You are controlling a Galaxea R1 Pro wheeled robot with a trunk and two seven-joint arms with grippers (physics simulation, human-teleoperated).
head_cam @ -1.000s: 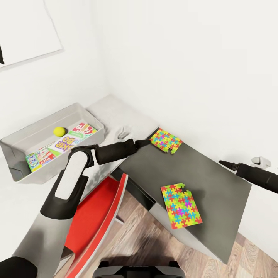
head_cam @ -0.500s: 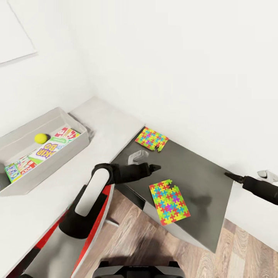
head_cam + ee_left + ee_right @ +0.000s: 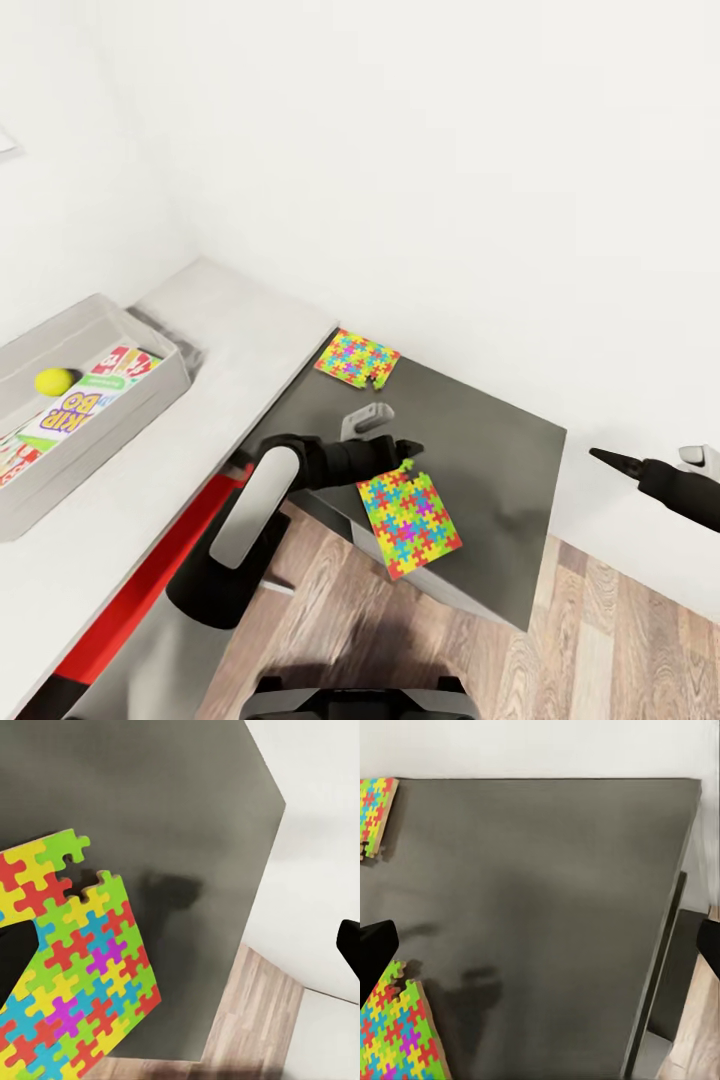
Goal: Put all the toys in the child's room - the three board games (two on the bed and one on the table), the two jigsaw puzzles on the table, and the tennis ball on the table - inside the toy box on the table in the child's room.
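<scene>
L gripper [image 3: 408,452] sits low over the dark-grey section [image 3: 480,440] of the table, tips right at the top corner of the near jigsaw puzzle [image 3: 409,509]. Can't tell if it touches the mat or how wide the jaws are; in the left wrist view the near jigsaw puzzle [image 3: 71,967] spreads under a dark finger at the frame edge, w/ a notched corner and its shadow on the grey top.

Near mat: thin, flat, interlocking pcs in red, yellow, green, blue, some purple; lies tilted by the front edge of the dark section, one corner close to the drop to the wood-plank floor [image 3: 600,630]. A small grey bracket-like part [image 3: 362,419] stands just behind the gripper. Far jigsaw puzzle [image 3: 357,358] lies flat at the back corner of the dark section, near the wall [image 3: 450,180], well apart from the near one.

R gripper [image 3: 603,457] hangs off past the dark section's right end, fingers open wide, nothing held.

Further left, on the pale top [image 3: 230,350]: toy box [image 3: 140,400], light grey, holding the tennis ball [image 3: 54,380] and printed board games [image 3: 85,405]. Red chair [image 3: 150,590] below the L arm.
</scene>
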